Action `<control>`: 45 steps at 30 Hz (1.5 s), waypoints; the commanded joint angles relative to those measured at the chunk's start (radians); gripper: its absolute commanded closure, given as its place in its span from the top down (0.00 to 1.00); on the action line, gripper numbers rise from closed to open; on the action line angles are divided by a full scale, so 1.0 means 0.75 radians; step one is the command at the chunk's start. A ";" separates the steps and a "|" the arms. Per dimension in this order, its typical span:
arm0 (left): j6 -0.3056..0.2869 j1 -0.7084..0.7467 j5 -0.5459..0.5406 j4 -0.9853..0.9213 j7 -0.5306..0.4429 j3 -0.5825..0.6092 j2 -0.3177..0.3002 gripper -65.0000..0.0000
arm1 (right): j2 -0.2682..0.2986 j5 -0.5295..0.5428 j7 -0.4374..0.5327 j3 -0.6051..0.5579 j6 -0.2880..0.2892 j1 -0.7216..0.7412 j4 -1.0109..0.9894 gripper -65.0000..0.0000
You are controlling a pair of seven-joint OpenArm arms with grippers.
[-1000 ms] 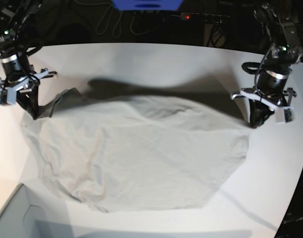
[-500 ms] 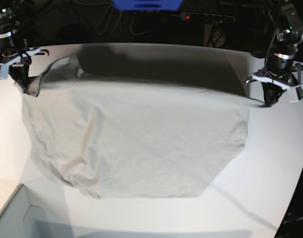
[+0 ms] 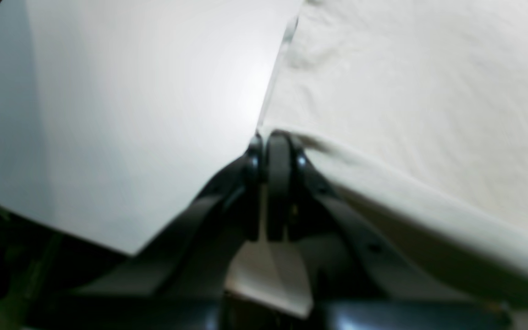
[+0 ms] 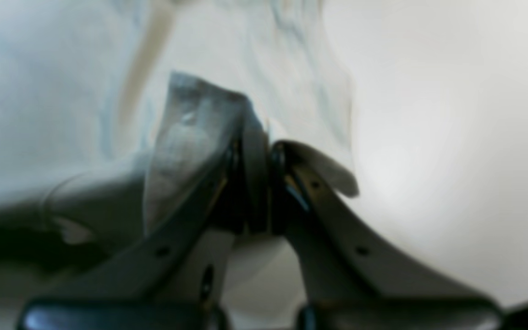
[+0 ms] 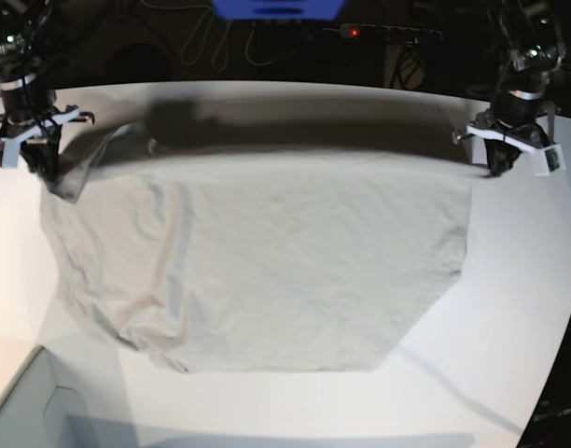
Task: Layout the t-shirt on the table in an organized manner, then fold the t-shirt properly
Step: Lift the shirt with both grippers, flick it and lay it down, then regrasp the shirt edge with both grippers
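Note:
The light grey-beige t-shirt (image 5: 267, 252) hangs stretched between my two grippers, its far edge lifted off the white table (image 5: 509, 308) and its near part lying on it. My left gripper (image 5: 498, 170) at the far right is shut on the t-shirt's corner (image 3: 383, 91); the left wrist view shows its jaws (image 3: 273, 142) pinched on the cloth edge. At the far left, my right gripper (image 5: 45, 173) is shut on the other corner, where a fold of t-shirt (image 4: 190, 137) bunches around the closed fingers (image 4: 257, 151). The near hem is rumpled at the left.
A pale box corner (image 5: 34, 411) sits at the near left. The table's (image 3: 108, 114) edge falls off close beside the left gripper. Dark cables and a blue object (image 5: 276, 7) lie beyond the far edge.
Both grippers have come down and moved toward the far edge with the shirt's corners, pulling the far edge taut and drawing the cloth flatter and farther back.

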 commanded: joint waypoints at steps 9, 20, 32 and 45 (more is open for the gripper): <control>0.001 -0.202 -0.001 -0.050 -0.037 0.006 -0.049 0.00 | 0.064 -0.160 0.048 -0.095 0.005 0.282 -0.217 0.00; 0.001 -0.439 -0.001 -0.320 -0.037 0.149 -0.205 0.00 | 0.068 -0.410 0.050 -0.130 0.005 0.593 -0.461 0.00; 0.001 -0.564 -0.001 -0.509 -0.037 0.151 -0.217 0.00 | 0.257 -0.410 0.050 -0.412 0.005 0.681 -0.718 0.00; 0.001 -0.607 -0.011 -0.482 0.139 0.143 -0.238 0.58 | 0.250 -0.410 0.040 -0.332 0.005 0.685 -0.581 0.56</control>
